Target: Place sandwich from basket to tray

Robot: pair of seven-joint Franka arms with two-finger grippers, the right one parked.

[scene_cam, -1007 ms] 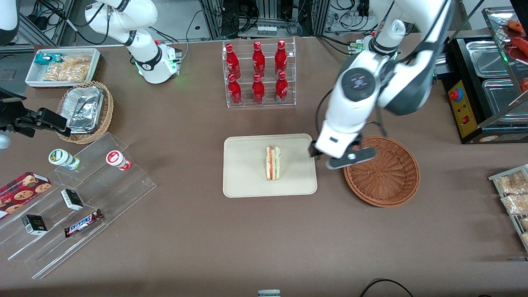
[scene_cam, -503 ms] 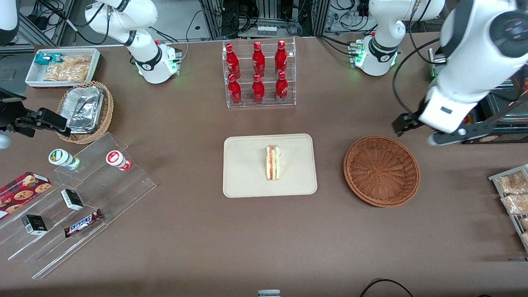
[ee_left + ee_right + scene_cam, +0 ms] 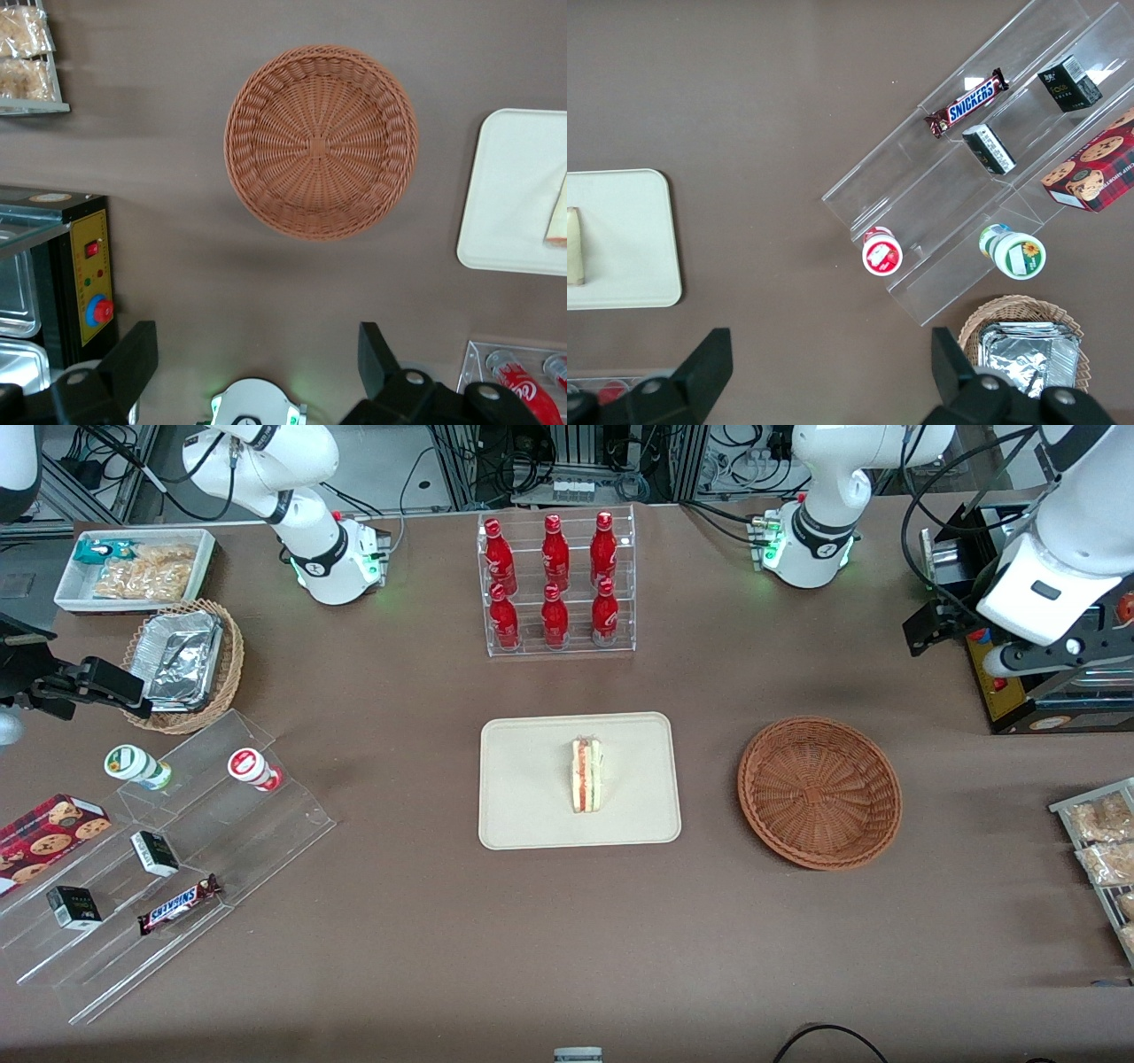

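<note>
Sandwich (image 3: 586, 774): triangular wedge of pale bread with red and green filling layers, standing on edge near the middle of the tray (image 3: 532, 797). Tray: flat, cream, rectangular, rounded corners, low rim, lying on the brown bench (image 3: 443, 957). Basket (image 3: 819, 793): round, shallow, reddish-brown woven wicker, nothing in it, beside the tray toward the working arm's end. Gripper (image 3: 257, 359): raised well above the bench, farther from the front camera than the basket, black fingers (image 3: 133, 354) spread wide, holding nothing.
</note>
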